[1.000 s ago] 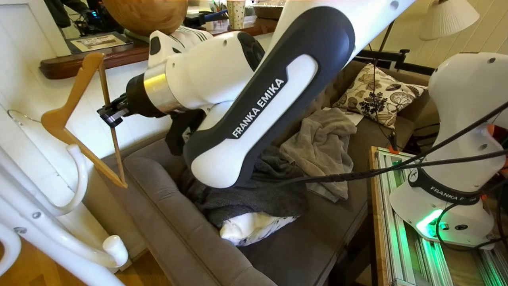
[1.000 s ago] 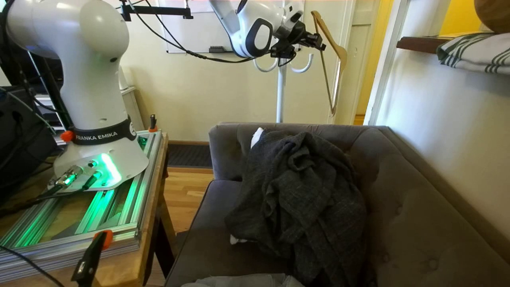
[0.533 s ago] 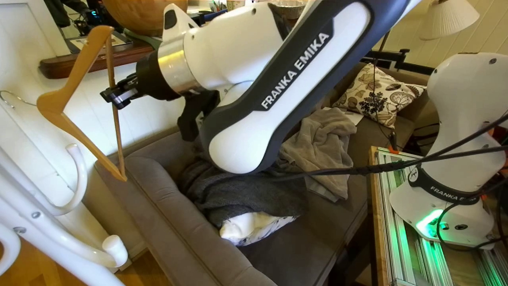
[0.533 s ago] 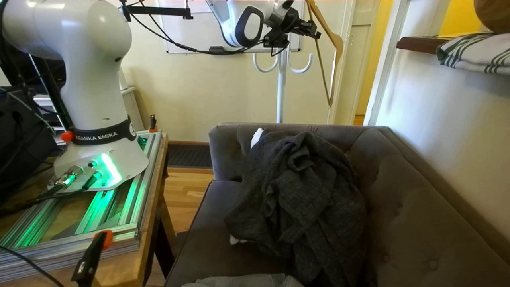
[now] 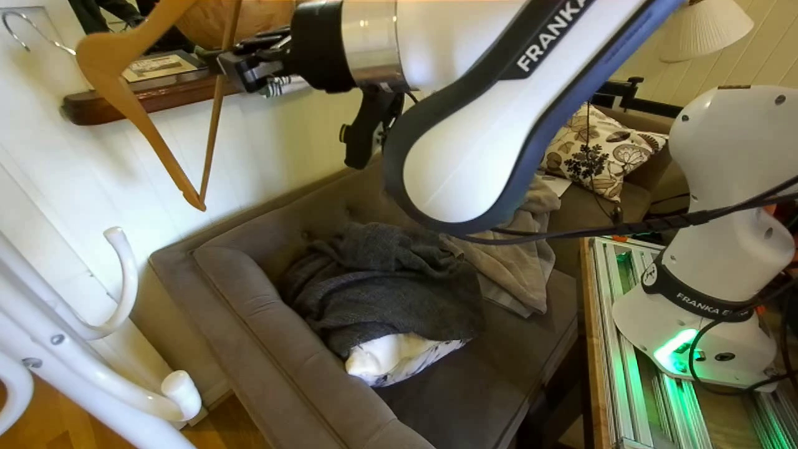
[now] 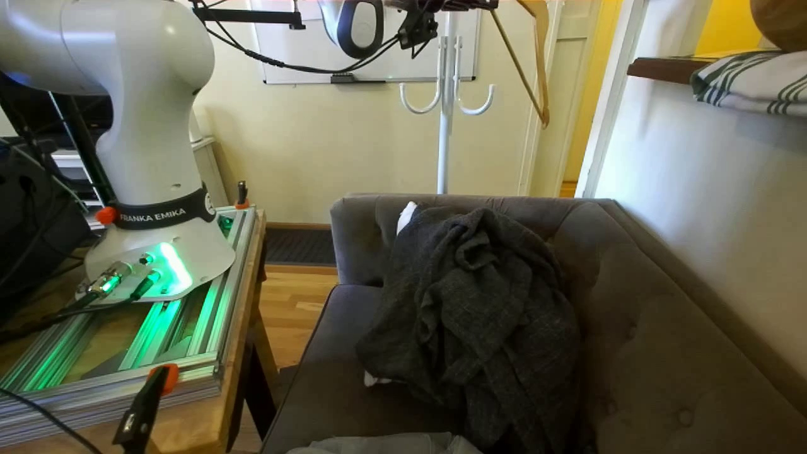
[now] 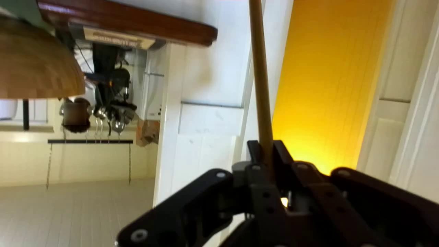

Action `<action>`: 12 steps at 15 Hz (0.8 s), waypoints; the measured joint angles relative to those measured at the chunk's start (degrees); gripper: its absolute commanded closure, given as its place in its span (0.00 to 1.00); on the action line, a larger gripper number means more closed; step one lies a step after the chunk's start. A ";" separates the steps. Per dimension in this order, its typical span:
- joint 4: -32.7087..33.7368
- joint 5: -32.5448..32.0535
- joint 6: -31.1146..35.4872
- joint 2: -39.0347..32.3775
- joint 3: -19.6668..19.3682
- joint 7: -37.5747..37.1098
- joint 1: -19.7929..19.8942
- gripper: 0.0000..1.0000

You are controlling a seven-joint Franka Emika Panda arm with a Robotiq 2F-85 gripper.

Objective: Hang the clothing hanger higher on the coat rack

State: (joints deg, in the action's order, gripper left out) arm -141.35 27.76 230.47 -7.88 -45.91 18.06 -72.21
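The light wooden clothing hanger (image 5: 151, 130) is held in the air at the upper left of an exterior view, its wire hook pointing left and its top corner cut off. It also shows at the top of an exterior view (image 6: 541, 63). My gripper (image 5: 234, 70) is shut on the hanger's straight bar, which runs up between the fingertips (image 7: 265, 151) in the wrist view (image 7: 260, 68). The white coat rack (image 5: 129, 274) stands at the lower left, its hooks below the hanger and apart from it. In an exterior view the rack's pole (image 6: 446, 139) stands behind the sofa.
A dark brown wall shelf (image 5: 103, 107) with a wooden bowl (image 7: 37, 65) lies behind the hanger in view; the gap is unclear. A grey sofa (image 5: 274, 349) with a dark blanket (image 5: 386, 299) is below the arm. A whiteboard (image 6: 296, 50) hangs on the wall.
My gripper has risen with the hanger in its jaws, and in an exterior view it has also moved right. The hanger is now well above the rack's visible lower hooks and has turned slightly.
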 measured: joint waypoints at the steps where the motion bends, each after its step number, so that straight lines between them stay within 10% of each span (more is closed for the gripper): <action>1: -1.08 0.00 3.99 1.36 2.29 2.95 0.80 0.97; 3: -2.74 0.31 11.80 3.42 10.93 9.01 5.73 0.97; 8: 4.83 5.15 11.57 7.49 10.36 27.81 1.79 0.89; 12: 9.66 5.37 10.96 9.61 20.19 34.48 11.14 0.89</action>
State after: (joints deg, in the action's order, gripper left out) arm -131.70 33.13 241.42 1.72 -25.72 52.54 -61.08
